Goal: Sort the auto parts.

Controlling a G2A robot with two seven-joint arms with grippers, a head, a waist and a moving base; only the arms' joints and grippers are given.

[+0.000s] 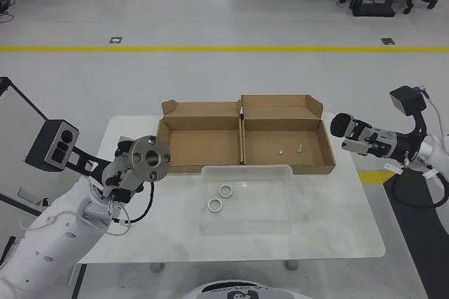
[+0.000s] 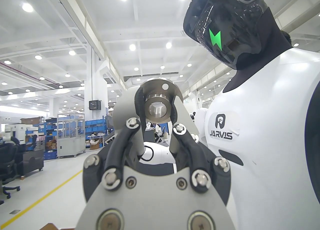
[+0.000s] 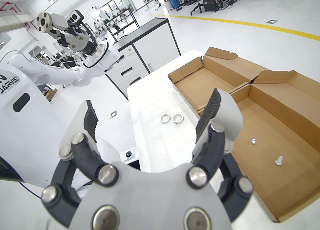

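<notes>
Left gripper (image 2: 156, 110) clenched on the hub of a round silver metal flange with drilled holes (image 1: 150, 158). It is held up in the air over the table's left edge, disc face turned up toward the top camera, well apart from the boxes.

Right gripper (image 3: 152, 100) has its fingers spread with nothing between them. It hangs off the right edge of the white table (image 1: 329, 224), just beside the right box's outer wall.

Two open brown cardboard boxes sit side by side at the table's far side, inner walls touching. The left cardboard box (image 1: 202, 146) lies nearest the flange. The right cardboard box (image 1: 273, 138) holds two small silver bolts (image 1: 281, 150) (image 1: 300, 147), lying near each other.

A clear plastic tray (image 1: 262, 213) sits just in front of the boxes, at mid-table between the two arms. Inside it are two silver metal rings (image 1: 226, 190) (image 1: 215, 204), close together toward its left side.

A grey cabinet with a dark top (image 1: 7, 119) stands on the floor left of the table, behind the left arm.
</notes>
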